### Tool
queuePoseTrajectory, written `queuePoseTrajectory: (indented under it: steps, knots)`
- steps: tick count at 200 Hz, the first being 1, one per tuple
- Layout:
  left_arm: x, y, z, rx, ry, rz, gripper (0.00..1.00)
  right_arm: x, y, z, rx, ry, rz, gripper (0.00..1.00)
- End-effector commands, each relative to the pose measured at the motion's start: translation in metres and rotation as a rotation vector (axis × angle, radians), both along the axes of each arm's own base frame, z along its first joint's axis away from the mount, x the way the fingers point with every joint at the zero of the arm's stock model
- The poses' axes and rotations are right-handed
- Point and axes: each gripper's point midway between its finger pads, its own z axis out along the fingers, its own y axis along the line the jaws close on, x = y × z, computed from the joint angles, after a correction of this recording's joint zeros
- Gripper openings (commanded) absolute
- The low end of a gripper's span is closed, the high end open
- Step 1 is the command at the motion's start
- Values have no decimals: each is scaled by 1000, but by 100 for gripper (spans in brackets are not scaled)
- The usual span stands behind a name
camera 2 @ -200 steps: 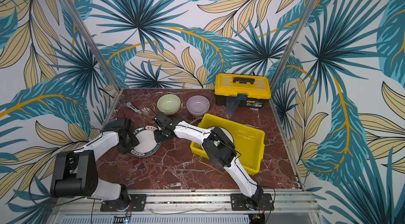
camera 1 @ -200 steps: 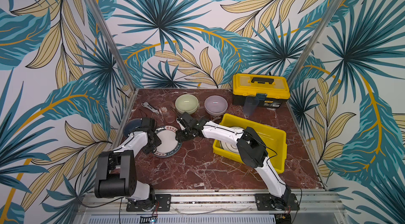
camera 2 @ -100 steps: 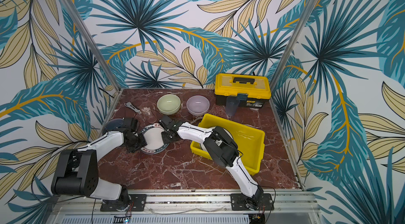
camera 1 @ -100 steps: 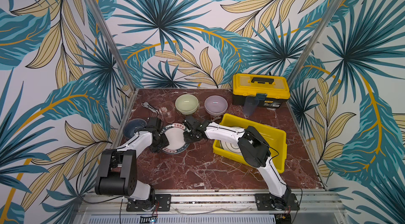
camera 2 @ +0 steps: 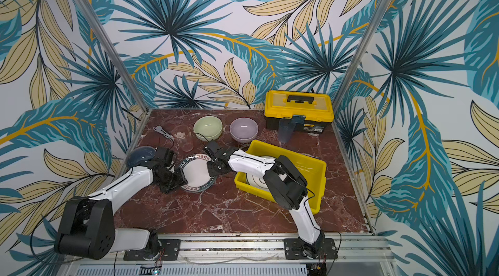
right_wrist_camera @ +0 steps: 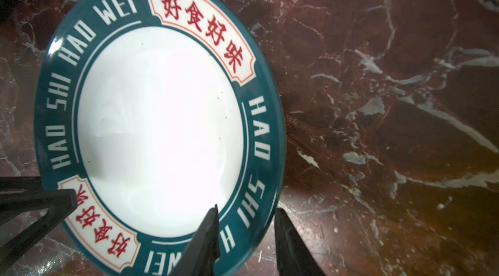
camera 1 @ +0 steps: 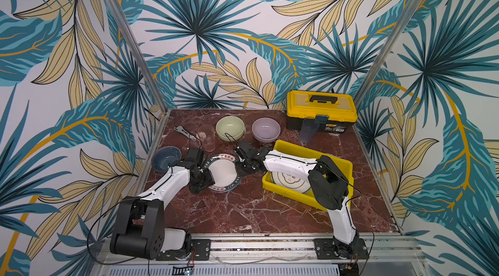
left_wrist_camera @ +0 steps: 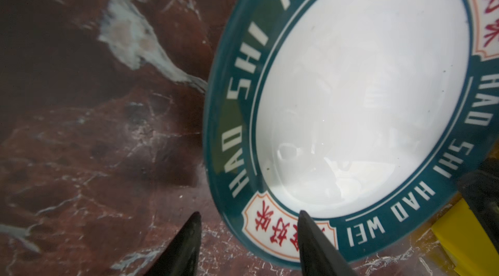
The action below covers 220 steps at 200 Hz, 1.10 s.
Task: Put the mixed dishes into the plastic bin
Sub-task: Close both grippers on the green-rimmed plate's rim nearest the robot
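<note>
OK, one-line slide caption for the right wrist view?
The right hand straddles the rim of the teal lettered plate on the red marble table, left hand's fingers at the opposite rim.

Both top views are bright and evenly lit with only soft shadows on the marble tabletop [camera 1: 243, 212], while the wrist views go dim toward the corners, glare blows out the lettered plate's [right_wrist_camera: 159, 131] white centre, and the close foreground is blurred.

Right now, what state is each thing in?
yellow bin: holds ring-emblem plate
left gripper: open, astride lettered plate rim
right gripper: astride same rim, grip unclear
lettered plate: outside bin
toolbox: shut
green bowl: upright
lilac bowl: upright
blue-grey bowl: upright
clear tumbler: upright
blue tumbler: upright
</note>
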Motion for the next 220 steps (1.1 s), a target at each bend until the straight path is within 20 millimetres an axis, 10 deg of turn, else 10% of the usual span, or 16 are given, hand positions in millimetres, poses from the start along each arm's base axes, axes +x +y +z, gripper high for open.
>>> queuePoseTrajectory:
  steps: [1,63,220]
  knots:
    - [12,21,8,109,-16,61,58,3,-7,7,9,-3,-18,37]
    - [55,39,7,171,-80,64,46,11,-2,9,113,30,-53,34]
    - [57,36,-19,174,-59,-3,31,23,-10,-3,153,72,-109,32]
